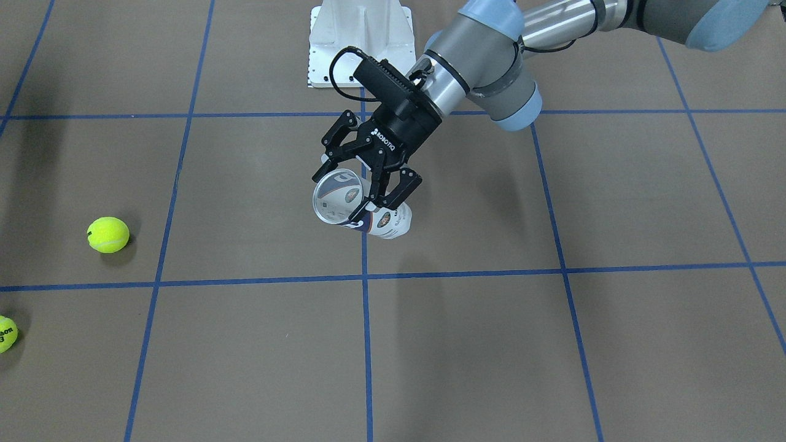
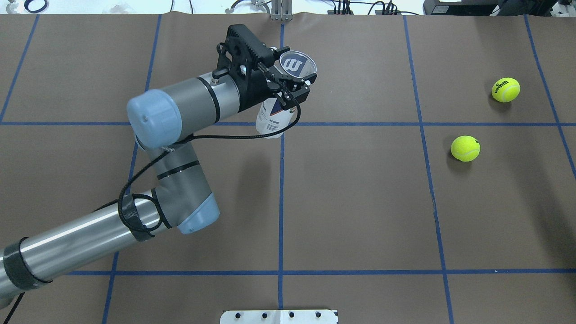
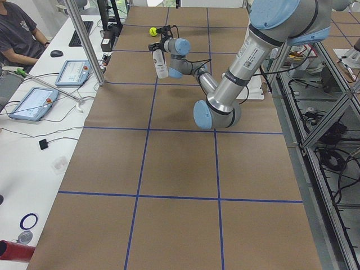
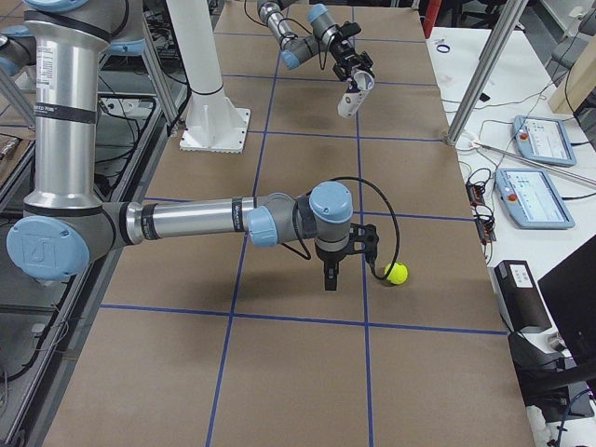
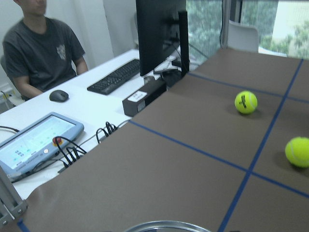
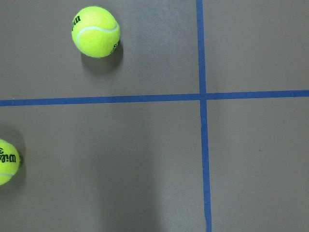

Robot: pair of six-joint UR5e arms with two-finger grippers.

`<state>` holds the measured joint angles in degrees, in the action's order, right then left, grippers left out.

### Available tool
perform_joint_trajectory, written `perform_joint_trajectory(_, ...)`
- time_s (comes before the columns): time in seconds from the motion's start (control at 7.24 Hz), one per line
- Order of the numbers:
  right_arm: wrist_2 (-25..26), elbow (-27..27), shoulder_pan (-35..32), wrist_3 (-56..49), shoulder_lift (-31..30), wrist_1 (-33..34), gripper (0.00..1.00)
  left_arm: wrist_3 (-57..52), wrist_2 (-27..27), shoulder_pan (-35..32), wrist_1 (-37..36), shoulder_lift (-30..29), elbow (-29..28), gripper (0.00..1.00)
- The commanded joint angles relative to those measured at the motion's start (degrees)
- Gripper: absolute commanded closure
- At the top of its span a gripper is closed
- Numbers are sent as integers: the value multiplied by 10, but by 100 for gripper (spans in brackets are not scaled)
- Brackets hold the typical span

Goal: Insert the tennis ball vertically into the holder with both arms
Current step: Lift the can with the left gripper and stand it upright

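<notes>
Holder [image 1: 336,200] within the left tool [image 1: 361,189]

Clear holder [image 1: 388,222] aloft, tilted, tennis ball [image 1: 108,234], second ball [image 1: 5,333] nearby

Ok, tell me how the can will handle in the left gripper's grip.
Probably light: the can is clear plastic and looks empty. Its wall may flex, since the left gripper pinches it across the body near the open end. Held clear of the table, its smooth wall could slip or swing when a ball drops in.
</notes>
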<state>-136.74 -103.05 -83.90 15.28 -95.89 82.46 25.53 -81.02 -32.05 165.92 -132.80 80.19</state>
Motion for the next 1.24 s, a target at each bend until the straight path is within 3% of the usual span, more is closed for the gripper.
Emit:
perform_joint_trajectory(0.0,-9,-18,19,8,0,-22,0,2,109,47,191,3,-93,18)
perform_joint_trajectory(0.41,22,-24,95,134,0,-76,0,-3,137,66,311,21,-130,19)
perform_joint_trajectory(1.1,45,-20,173,210,43,-76,1,-7,138,76,311,22,-134,18)
